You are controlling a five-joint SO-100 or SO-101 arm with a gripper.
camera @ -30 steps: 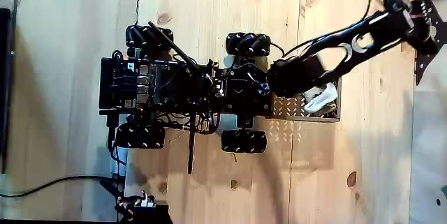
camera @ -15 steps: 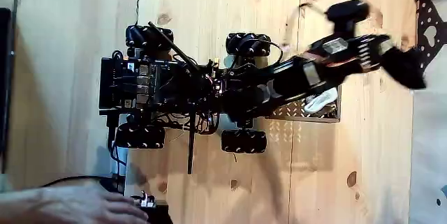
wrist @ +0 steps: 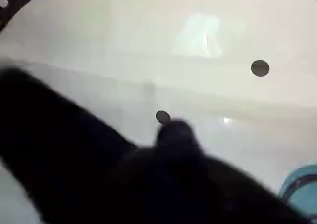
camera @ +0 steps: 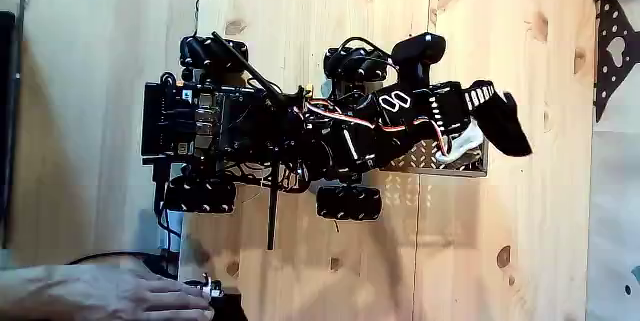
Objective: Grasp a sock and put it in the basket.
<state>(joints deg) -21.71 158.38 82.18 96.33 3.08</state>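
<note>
Gripper: in the fixed view your gripper hangs at 3 o'clock from the wheeled base, over the basket's far end. You can't tell how wide the jaws stand or whether they hold anything.
Sock: a dark shape at the arm's tip could be the sock or a finger; the picture won't settle it. The wrist view is blurred, with a black mass across its lower half.
Basket: the basket sits against the base's front, mostly under the arm.
White sock: it lies in the basket just beside the gripper.
Around you: a person's hand rests at 7 o'clock on the table's edge, touching a small device. A black perforated plate lies at 2 o'clock.
</note>
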